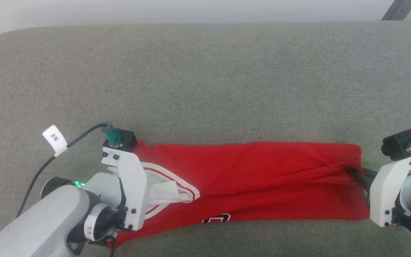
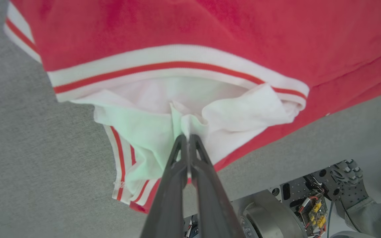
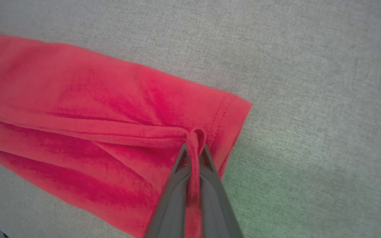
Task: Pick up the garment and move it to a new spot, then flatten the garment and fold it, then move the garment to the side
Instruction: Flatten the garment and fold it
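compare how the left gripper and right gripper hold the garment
The left gripper pinches white fabric; the right gripper pinches a red fold. The left gripper grips the striped-trim end; the right gripper grips the plain hemmed end. Both are shut on the garment, stretched between them.

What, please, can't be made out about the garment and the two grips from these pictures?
Chest lettering: head view, mostly tucked under the garment's near edge; unreadable.
Garment's near left corner: head view, covered by the left forearm.
Layers pinched by the left gripper: left wrist view, bunched white fabric hides them.
Layers pinched by the right gripper: right wrist view, a red fold hides them.
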Tool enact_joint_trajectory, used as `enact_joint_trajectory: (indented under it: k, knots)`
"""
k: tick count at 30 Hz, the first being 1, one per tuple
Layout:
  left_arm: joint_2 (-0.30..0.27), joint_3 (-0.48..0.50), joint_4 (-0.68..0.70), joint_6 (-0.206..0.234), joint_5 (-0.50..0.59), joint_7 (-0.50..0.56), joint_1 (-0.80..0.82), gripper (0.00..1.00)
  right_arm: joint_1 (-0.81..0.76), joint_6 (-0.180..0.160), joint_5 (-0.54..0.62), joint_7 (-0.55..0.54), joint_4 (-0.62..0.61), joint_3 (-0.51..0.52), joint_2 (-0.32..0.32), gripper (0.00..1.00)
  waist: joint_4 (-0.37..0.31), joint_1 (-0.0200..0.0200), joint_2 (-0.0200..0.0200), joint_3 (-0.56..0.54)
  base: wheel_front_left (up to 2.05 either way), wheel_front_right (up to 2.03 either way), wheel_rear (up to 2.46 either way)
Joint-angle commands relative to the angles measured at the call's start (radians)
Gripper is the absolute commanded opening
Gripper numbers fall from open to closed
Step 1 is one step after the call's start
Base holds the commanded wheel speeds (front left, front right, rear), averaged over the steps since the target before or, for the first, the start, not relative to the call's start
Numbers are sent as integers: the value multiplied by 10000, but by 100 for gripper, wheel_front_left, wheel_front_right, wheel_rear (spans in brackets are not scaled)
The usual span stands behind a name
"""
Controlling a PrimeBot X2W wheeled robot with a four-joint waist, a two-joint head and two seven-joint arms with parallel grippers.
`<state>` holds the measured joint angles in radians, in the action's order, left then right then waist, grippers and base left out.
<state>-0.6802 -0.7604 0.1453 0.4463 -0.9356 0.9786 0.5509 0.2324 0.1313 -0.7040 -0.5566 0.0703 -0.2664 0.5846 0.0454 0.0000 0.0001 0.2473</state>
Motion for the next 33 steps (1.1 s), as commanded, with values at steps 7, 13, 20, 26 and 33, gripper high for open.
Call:
enact_joint_trajectory:
  k: [7, 13, 20, 26, 33]
  knots:
    - [271, 228, -734, -460, -50, -997, -352, 100, 205, -9, 66, -71, 107, 87, -390, 100, -120, 0, -1, -220, 0, 0, 0]
    - [152, 565, -615, -634, 35, -1952, -660, 100, 36, -6, -231, 35, -172, 461, -387, 100, -133, 0, -1, -523, 0, 0, 0]
    - [-150, 1117, -314, -977, 635, -4175, -1332, 100, -267, -6, -441, 87, -21, 1276, -421, 100, -40, 0, -1, -823, 0, 0, 0]
    - [-107, 1752, -450, -1015, 988, -6428, -2188, 100, -387, -6, -665, -414, 514, 1539, -301, 100, 66, 0, -1, -939, 0, 0, 0]
    - [153, 2202, -790, -1060, 1325, -8677, -3058, 100, -394, -6, -1104, -1140, 1075, 1563, -472, 100, 302, 0, -1, -975, 0, 0, 0]
